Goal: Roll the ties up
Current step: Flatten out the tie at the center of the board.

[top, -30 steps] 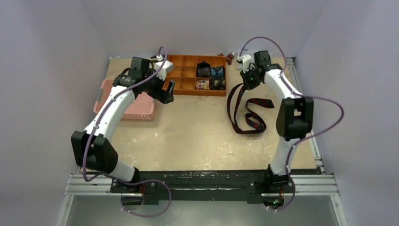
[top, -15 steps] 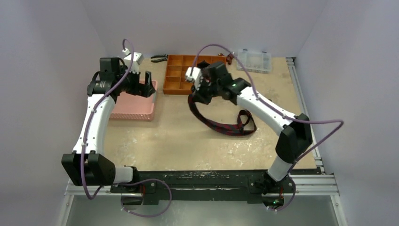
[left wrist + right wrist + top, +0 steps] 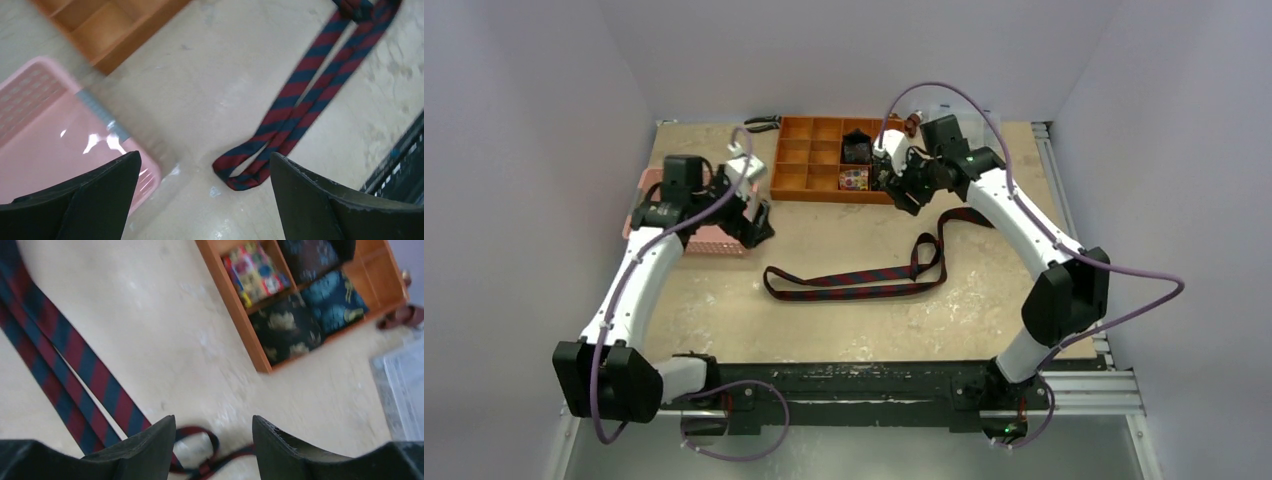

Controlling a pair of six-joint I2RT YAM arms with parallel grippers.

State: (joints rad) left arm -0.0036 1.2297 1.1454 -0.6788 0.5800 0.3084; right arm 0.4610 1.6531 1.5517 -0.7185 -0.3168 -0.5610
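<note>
A dark navy tie (image 3: 854,283) with red diagonal stripes lies doubled across the table's middle. In the left wrist view its folded end (image 3: 240,176) rests on the table just beyond my left gripper (image 3: 205,192), which hangs wide open and empty. My left gripper (image 3: 757,215) hovers by the pink basket's corner. My right gripper (image 3: 902,195) is open near the orange tray's front. In the right wrist view, a loop of the tie (image 3: 200,434) lies on the table below my right gripper (image 3: 214,445), untouched. Rolled ties (image 3: 285,332) fill tray compartments.
The orange compartment tray (image 3: 799,155) stands at the back, with rolled bundles (image 3: 856,178) in its right cells. A pink basket (image 3: 714,240) sits at the left. Black pliers (image 3: 762,124) lie left of the tray. A clear plastic box (image 3: 405,390) stands right of it.
My right gripper has let go of the striped tie, opened and drawn back toward the tray. The tie now lies stretched out leftward. My left gripper has come forward toward its folded end.
</note>
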